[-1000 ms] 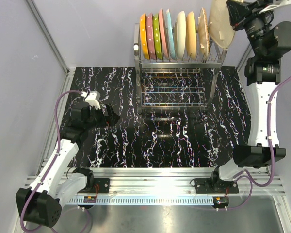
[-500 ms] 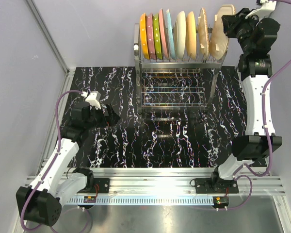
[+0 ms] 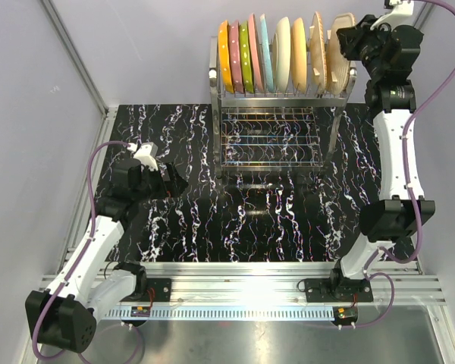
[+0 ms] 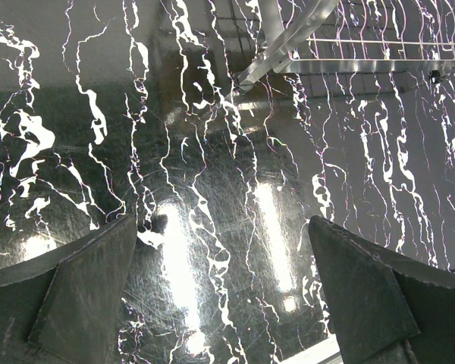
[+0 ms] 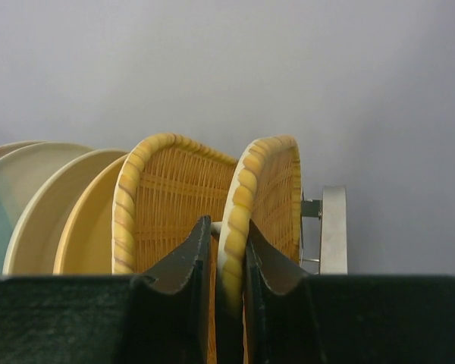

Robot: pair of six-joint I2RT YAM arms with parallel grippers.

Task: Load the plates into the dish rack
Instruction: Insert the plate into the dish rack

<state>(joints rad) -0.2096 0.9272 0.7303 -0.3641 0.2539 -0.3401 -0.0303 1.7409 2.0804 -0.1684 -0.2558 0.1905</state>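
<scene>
A: L gripper (image 3: 173,182)?
B: Low over the bench (image 3: 288,220), left side. Fingers (image 4: 83,288) wide apart, nothing betw. them.
A: Rack (image 3: 269,140)?
B: Back edge of the bench, centre-right. Plates (image 3: 282,53) stand on edge along the top tier: dotted orange, pink, green, pink, lt blue, cream, yellow, then two woven tan ones.
A: R gripper (image 5: 226,254)?
B: Up at the rack's right end, clamped on the rim of the last woven plate (image 5: 273,189). That plate is upright, just beside the other woven one (image 5: 167,197). Can't tell if it's seated in the prongs.
</scene>
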